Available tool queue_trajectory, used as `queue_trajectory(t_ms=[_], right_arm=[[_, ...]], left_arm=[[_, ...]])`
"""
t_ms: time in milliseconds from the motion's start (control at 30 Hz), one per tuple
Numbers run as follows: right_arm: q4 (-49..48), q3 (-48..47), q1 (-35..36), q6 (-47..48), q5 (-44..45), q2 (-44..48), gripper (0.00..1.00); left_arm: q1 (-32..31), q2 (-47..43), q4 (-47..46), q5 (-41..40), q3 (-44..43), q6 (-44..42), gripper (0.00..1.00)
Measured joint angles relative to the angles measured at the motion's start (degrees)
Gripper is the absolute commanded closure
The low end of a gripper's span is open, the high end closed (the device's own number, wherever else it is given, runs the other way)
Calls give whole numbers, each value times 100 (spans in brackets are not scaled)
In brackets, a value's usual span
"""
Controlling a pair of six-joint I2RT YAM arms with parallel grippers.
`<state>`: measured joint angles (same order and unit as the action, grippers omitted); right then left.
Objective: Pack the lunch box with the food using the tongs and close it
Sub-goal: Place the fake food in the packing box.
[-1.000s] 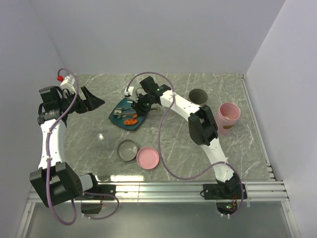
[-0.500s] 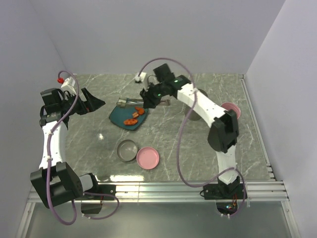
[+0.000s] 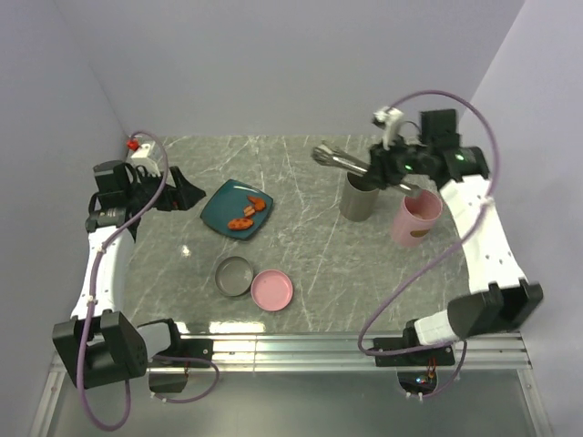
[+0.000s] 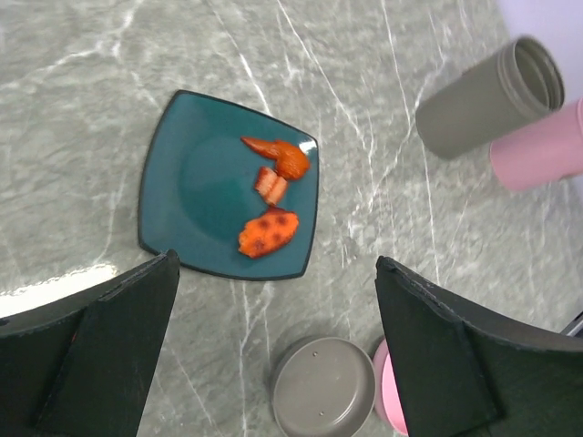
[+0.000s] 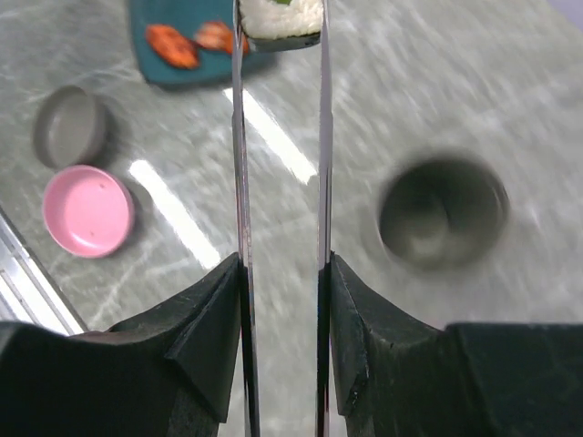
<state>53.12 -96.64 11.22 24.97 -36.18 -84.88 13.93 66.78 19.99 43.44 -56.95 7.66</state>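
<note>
My right gripper (image 3: 390,167) is shut on the silver tongs (image 3: 342,162), one thin arm against each finger (image 5: 219,319). The tong tips pinch a white rice piece with a dark edge (image 5: 282,20), held in the air just left of the grey lunch box cup (image 3: 358,198). The cup stands open, with a pink cup (image 3: 415,217) beside it. Orange-red food chunks (image 4: 269,231) lie on the teal plate (image 4: 200,182). My left gripper (image 4: 275,264) hangs open and empty over the table near the plate's left side.
A grey round lid (image 3: 234,276) and a pink round lid (image 3: 271,289) lie side by side near the table's front, below the plate (image 3: 221,211). Walls close in on the back and right, near the two cups.
The right arm swung from over the plate to the right, carrying the tongs and the white piece to beside the grey cup. The left gripper shifted slightly toward the plate.
</note>
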Motion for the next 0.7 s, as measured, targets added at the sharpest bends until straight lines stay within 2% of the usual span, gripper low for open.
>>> queue_trajectory(t_ms=[167,300,700], right_arm=[[352,887,-1150,131,-4,1196,62],[772,1150,-1941,267,46,1836,62],[1628,1624,-4028,966,422,2063,63]], left_arm=[[-448,-63,-11,-245,94,-107,7],[-632,-52,-50,-323,107,-101,7],[-767,332,-63,-280,-52,-94,7]])
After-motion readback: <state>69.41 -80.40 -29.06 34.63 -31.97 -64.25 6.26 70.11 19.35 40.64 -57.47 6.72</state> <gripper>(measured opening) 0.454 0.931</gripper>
